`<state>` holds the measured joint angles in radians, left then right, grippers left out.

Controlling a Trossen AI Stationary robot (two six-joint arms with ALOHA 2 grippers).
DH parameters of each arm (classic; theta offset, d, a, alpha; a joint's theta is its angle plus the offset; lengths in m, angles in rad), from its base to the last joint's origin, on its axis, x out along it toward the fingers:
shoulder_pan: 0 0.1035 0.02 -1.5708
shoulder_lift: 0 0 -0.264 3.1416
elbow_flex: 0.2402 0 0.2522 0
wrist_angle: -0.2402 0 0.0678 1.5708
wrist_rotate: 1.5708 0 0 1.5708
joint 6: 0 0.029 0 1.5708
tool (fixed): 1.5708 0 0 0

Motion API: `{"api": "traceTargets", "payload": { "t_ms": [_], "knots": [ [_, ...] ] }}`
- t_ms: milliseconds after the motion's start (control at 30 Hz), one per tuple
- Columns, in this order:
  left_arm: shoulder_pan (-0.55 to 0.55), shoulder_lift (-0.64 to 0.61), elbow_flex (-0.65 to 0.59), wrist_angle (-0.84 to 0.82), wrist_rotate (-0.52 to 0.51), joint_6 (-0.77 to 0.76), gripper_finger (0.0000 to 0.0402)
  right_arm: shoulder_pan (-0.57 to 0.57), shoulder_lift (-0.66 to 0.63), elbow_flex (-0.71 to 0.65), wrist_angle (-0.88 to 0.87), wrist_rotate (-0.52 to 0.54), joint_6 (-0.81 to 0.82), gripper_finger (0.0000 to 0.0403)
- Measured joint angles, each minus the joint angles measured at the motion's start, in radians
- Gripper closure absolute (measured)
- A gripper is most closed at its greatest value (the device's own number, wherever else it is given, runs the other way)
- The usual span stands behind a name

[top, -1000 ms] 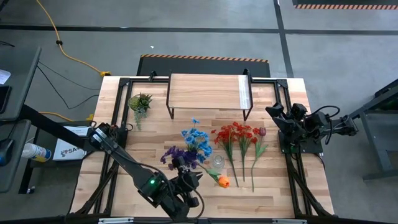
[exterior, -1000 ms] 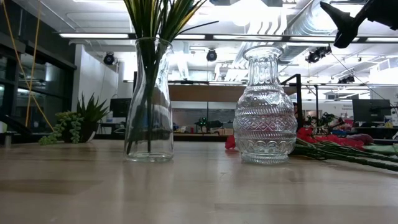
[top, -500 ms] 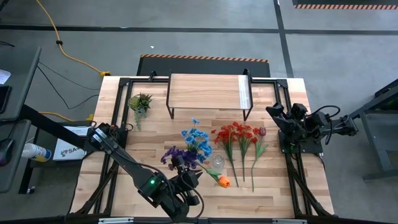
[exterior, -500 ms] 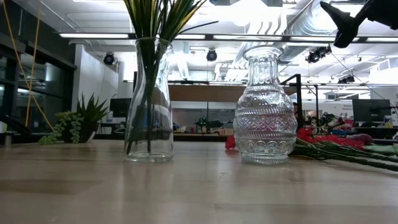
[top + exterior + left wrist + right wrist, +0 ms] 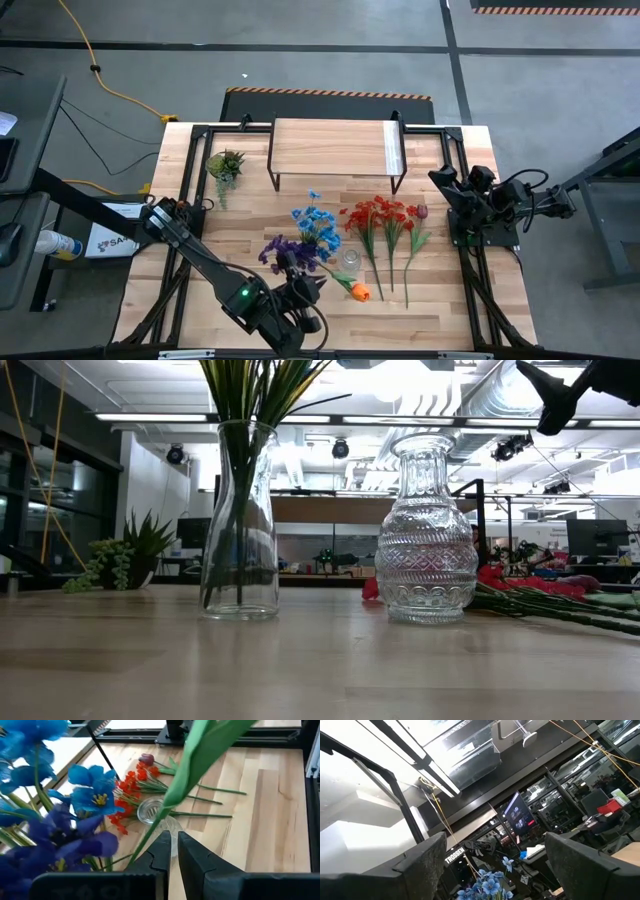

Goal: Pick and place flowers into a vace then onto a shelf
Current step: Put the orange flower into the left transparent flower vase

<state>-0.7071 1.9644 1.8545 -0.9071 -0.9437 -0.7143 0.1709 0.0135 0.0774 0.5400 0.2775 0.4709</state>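
A plain glass vase [image 5: 238,530] holds green stems; blue flowers [image 5: 318,225] and purple flowers [image 5: 283,250] spread above it. Beside it stands a patterned glass vase [image 5: 425,530] [image 5: 350,260]. Red flowers [image 5: 380,215] and a maroon tulip [image 5: 421,211] lie flat on the table; an orange flower leans out of the plain vase. The shelf [image 5: 335,148] stands at the far edge. My left gripper [image 5: 173,851] [image 5: 312,286] hovers near the vases, its fingers almost together. My right gripper [image 5: 445,185] [image 5: 492,855] waits raised at the right edge, open. My left gripper has a green stem with a broad leaf [image 5: 152,832] running past the outer side of one finger [image 5: 161,847], not between the two. I cannot tell whether the finger touches it.
A small spiky potted plant [image 5: 225,165] sits at the far left of the table. Black frame rails run along the table's left and right edges. Bare wood lies at the near right and near left corners.
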Motion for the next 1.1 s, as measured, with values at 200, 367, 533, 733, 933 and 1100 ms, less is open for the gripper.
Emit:
{"api": "traceTargets", "payload": {
  "t_ms": [200,367,533,733,933,1100],
  "knots": [
    [0.000,0.000,0.000,0.000,0.012,0.004,0.0332,0.000,0.000,0.000,0.001,0.000,0.000,0.0075],
    [0.000,0.000,0.000,0.000,-0.003,0.011,0.0329,0.000,0.000,0.000,0.001,0.000,0.000,0.0075],
    [0.008,0.000,0.000,-0.002,-0.009,0.013,0.0276,0.000,0.000,0.000,0.001,0.000,0.000,0.0075],
    [0.021,0.000,0.000,0.032,-0.008,0.010,0.0211,0.000,0.000,0.000,0.003,0.000,0.000,0.0075],
    [0.022,0.000,0.000,0.041,0.001,0.010,0.0180,0.000,0.000,0.000,0.003,0.000,0.000,0.0075],
    [0.022,0.000,0.000,0.041,0.010,0.010,0.0172,0.000,0.000,0.000,0.004,0.000,0.000,0.0075]
  ]
}}
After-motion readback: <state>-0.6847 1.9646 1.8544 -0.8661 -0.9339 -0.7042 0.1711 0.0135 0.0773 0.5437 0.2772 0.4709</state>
